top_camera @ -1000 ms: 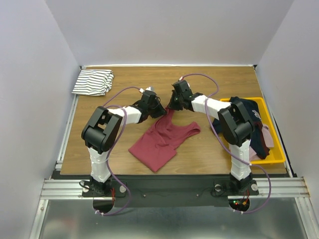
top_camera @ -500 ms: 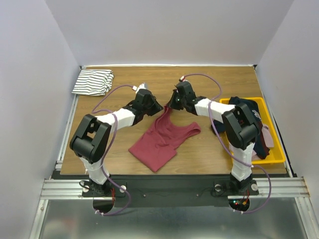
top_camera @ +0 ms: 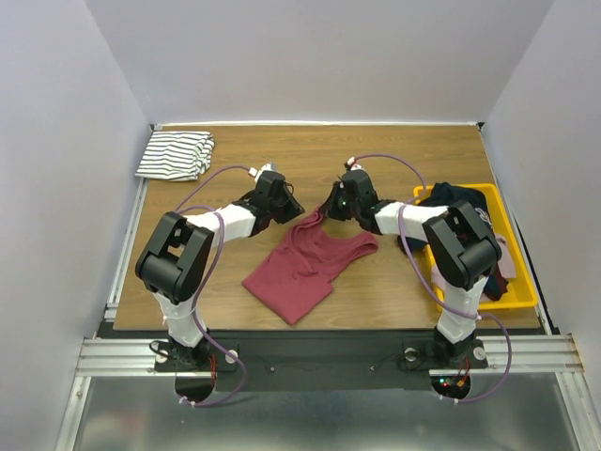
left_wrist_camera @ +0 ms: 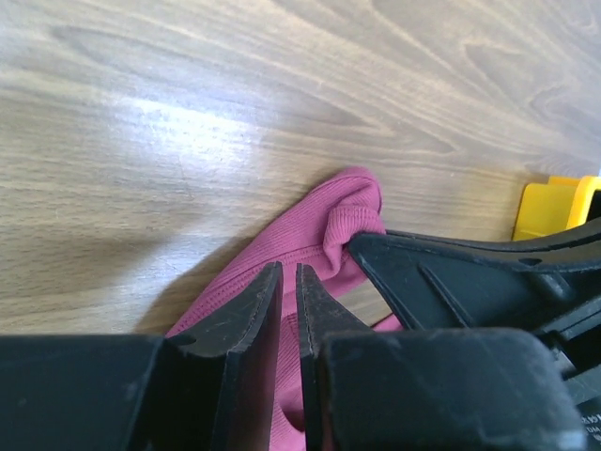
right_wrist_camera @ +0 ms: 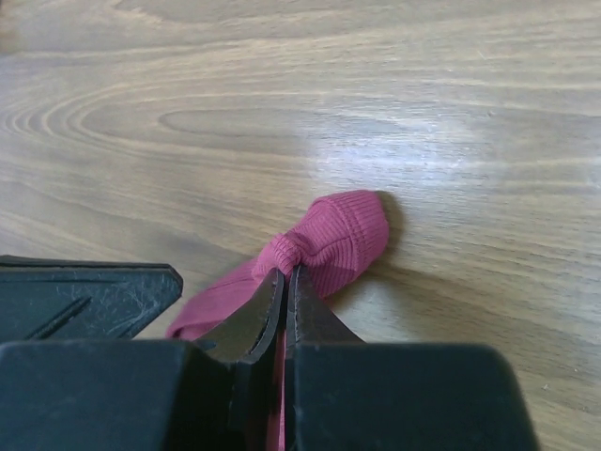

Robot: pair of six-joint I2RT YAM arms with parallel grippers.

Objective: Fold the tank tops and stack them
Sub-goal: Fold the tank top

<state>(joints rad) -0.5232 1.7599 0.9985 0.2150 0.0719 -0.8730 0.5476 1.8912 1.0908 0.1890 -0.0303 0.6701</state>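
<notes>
The dark red tank top [top_camera: 308,259] lies partly spread on the wooden table, one strap drawn up toward the back. My right gripper [right_wrist_camera: 285,272] is shut on that strap, and its bunched end [right_wrist_camera: 343,240] sticks out past the fingertips. My left gripper [left_wrist_camera: 288,271] sits just left of it, low over the same cloth [left_wrist_camera: 310,225]. Its jaws stand almost together with a thin slit between them. Whether cloth is pinched there does not show. The striped tank top [top_camera: 175,155] lies folded at the back left corner.
A yellow bin [top_camera: 522,297] with dark and pink clothes stands at the right edge, beside the right arm. The two grippers are nearly touching; the right gripper's finger [left_wrist_camera: 470,272] fills the left wrist view's right side. White walls close in the table [top_camera: 235,160].
The right gripper has shut on the strap and shifted slightly right. The left arm's elbow swung out to the left, its gripper staying by the cloth's upper edge. The cloth has barely moved.
</notes>
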